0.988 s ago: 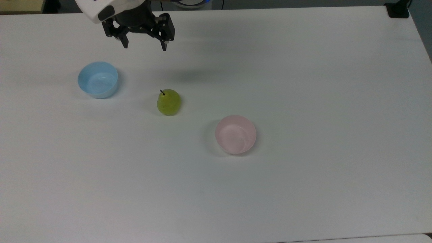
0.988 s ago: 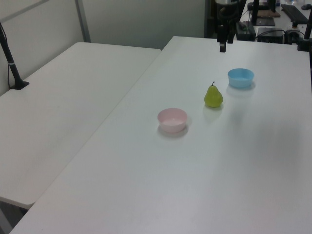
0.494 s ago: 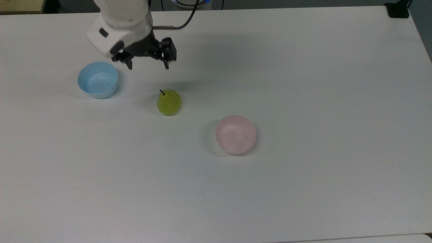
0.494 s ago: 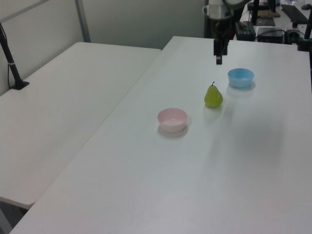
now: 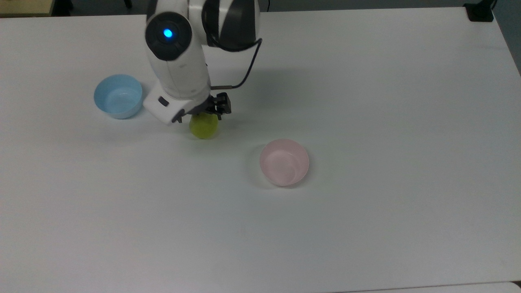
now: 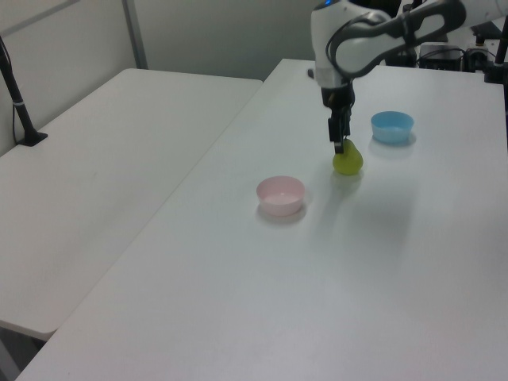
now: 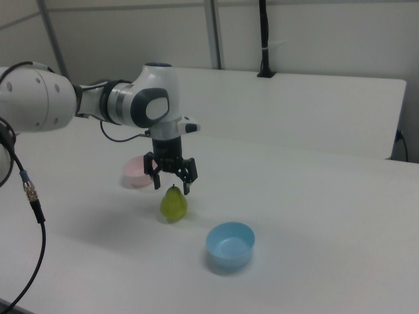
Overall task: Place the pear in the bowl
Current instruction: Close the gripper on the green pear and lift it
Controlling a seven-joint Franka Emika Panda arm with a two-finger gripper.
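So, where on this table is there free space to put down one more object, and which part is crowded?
The white table is bare on the top view's right, beyond the pink bowl, and across the whole near strip below that bowl. It is crowded on the top view's upper left: the blue bowl, the pear and the open gripper just above the pear sit close together.
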